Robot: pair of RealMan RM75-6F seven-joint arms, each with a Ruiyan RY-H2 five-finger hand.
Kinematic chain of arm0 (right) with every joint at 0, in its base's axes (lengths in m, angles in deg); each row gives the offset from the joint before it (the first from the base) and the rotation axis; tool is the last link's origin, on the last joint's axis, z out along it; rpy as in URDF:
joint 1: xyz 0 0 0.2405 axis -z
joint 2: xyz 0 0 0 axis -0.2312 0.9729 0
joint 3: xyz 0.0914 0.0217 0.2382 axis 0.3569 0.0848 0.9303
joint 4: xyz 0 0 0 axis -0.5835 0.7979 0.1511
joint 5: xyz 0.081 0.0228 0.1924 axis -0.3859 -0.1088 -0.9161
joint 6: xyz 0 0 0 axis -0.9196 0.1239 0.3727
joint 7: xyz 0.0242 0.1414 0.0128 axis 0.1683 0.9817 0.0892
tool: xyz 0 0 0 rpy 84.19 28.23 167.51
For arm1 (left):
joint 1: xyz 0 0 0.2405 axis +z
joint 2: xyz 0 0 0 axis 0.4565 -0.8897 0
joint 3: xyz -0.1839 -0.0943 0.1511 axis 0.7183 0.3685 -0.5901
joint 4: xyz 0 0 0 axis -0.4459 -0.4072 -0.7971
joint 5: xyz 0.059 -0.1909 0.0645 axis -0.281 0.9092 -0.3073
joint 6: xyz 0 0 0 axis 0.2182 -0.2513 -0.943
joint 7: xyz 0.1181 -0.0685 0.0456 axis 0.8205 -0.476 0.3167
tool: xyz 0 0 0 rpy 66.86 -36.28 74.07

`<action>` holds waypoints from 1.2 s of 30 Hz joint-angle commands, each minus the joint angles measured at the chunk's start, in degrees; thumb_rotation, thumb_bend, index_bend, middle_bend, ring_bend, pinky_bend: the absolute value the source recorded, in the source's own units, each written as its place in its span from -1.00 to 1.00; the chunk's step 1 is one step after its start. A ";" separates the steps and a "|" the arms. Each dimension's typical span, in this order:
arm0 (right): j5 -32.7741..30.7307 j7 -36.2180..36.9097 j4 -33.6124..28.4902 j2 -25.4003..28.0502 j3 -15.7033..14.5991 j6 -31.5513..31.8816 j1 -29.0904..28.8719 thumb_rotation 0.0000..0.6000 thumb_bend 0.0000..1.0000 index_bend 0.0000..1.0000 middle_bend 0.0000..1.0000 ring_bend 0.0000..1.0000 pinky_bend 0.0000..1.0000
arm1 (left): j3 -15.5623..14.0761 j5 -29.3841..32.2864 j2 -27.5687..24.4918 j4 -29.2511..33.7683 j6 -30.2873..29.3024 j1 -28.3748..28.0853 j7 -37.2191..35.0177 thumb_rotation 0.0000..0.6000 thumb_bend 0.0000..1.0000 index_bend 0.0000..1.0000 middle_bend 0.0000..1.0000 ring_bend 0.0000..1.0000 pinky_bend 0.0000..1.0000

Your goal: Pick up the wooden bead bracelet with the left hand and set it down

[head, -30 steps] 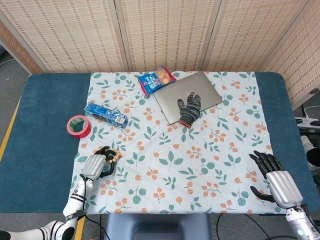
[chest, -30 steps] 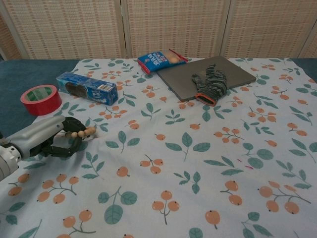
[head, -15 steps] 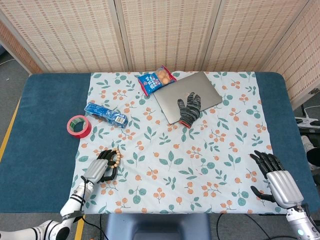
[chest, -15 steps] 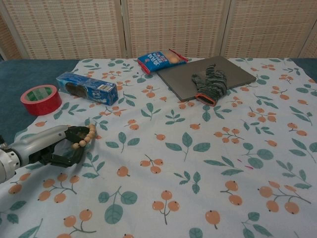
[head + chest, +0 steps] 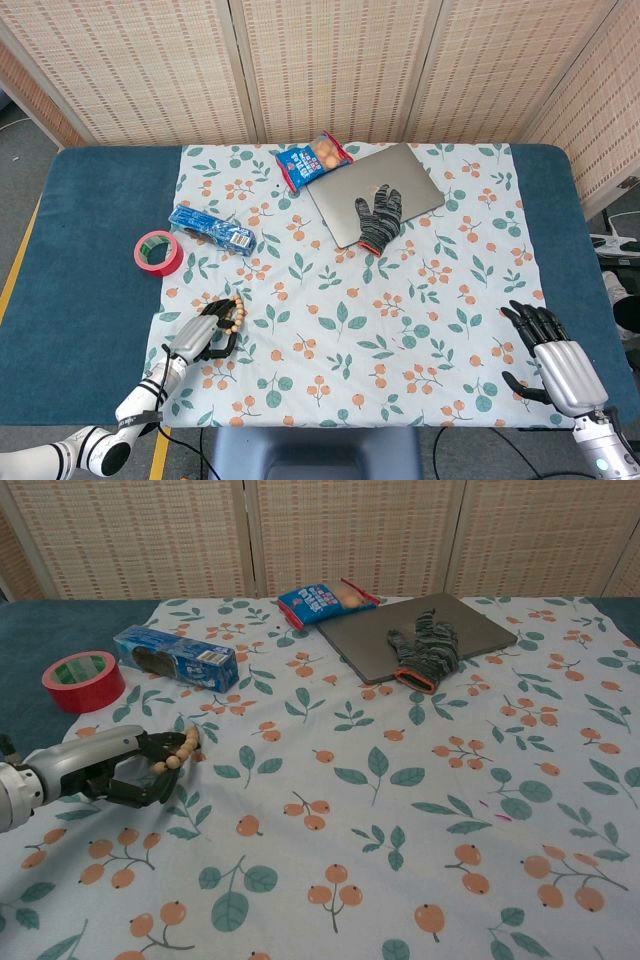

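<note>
Beads of the wooden bead bracelet (image 5: 180, 752) are showing at the dark fingertips of the left hand (image 5: 203, 336), which is gripping the bracelet with its fingers curled around it, low over the near left part of the floral tablecloth (image 5: 400, 330). In the chest view the left hand (image 5: 105, 768) is reaching in from the left edge, its silver back facing up and the string of beads curving over the fingertips; whether the bracelet is touching the cloth cannot be told. The right hand (image 5: 553, 353) is hovering above the near right corner of the cloth with its fingers spread apart and nothing in them; it is appearing only in the head view. Farther back on the left, a red tape roll (image 5: 156, 251) is sitting on the blue table cover (image 5: 90, 250) just off the cloth's edge, and a blue packet (image 5: 211, 228) is lying beside it on the cloth. Toward the far side, a grey laptop (image 5: 400, 180) is lying closed with a dark knitted glove (image 5: 380, 216) draped over its near edge, and a blue snack bag (image 5: 314, 161) is resting just beside the laptop's far left corner. A woven folding screen (image 5: 330, 60) is standing behind the table.
</note>
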 commanded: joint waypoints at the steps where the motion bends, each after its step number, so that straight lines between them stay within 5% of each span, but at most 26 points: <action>1: -0.05 0.02 0.02 -0.02 0.02 -0.04 -0.02 1.00 -0.58 -1.00 -1.00 -1.00 -1.00 | 0.32 0.47 0.33 -0.29 0.12 -0.04 -0.02 1.00 -0.42 -1.00 -1.00 -1.00 -1.00; 6: -0.09 0.06 0.11 -0.10 0.01 -0.24 -0.10 1.00 -0.58 -1.00 -1.00 -1.00 -1.00 | 1.88 2.97 0.78 0.49 0.11 0.33 -1.03 0.97 -0.46 -1.00 -1.00 -1.00 -1.00; 12: -0.09 0.03 0.10 -0.13 0.02 -0.15 -0.06 1.00 -0.59 -1.00 -1.00 -1.00 -1.00 | 2.66 3.98 0.85 0.13 -0.27 0.50 -0.54 0.04 -0.53 -1.00 -1.00 -1.00 -1.00; 17: -0.06 0.03 0.06 -0.13 -0.03 -0.24 -0.08 1.00 -0.59 -1.00 -1.00 -1.00 -1.00 | 2.96 4.46 1.02 0.41 -0.69 0.65 0.05 -0.34 -0.58 -0.97 -1.00 -1.00 -1.00; 21: -0.06 0.18 0.01 -0.08 -0.05 -0.18 -0.03 1.00 -0.59 -1.00 -1.00 -1.00 -1.00 | 3.13 5.35 0.98 0.93 -0.35 0.84 0.25 -0.64 -0.65 -0.76 -1.00 -1.00 -1.00; 30: 0.09 0.33 0.13 -0.04 -0.06 -0.07 -0.01 1.00 -0.59 -1.00 -1.00 -1.00 -1.00 | 2.60 3.32 0.91 1.49 -2.60 1.06 3.13 -0.62 -0.49 -0.84 -1.00 -1.00 -1.00; 34: 0.12 0.18 0.15 -0.10 -0.09 -0.19 -0.06 1.00 -0.59 -1.00 -1.00 -1.00 -1.00 | 0.52 -3.90 0.07 2.66 -11.11 3.16 6.64 0.10 -0.35 -0.94 -1.00 -1.00 -1.00; 36: 0.13 0.06 0.20 -0.16 -0.05 -0.10 -0.03 1.00 -0.59 -1.00 -1.00 -1.00 -1.00 | -0.85 -7.58 -0.96 3.85 -16.17 4.80 8.88 0.24 -0.34 -0.96 -1.00 -1.00 -1.00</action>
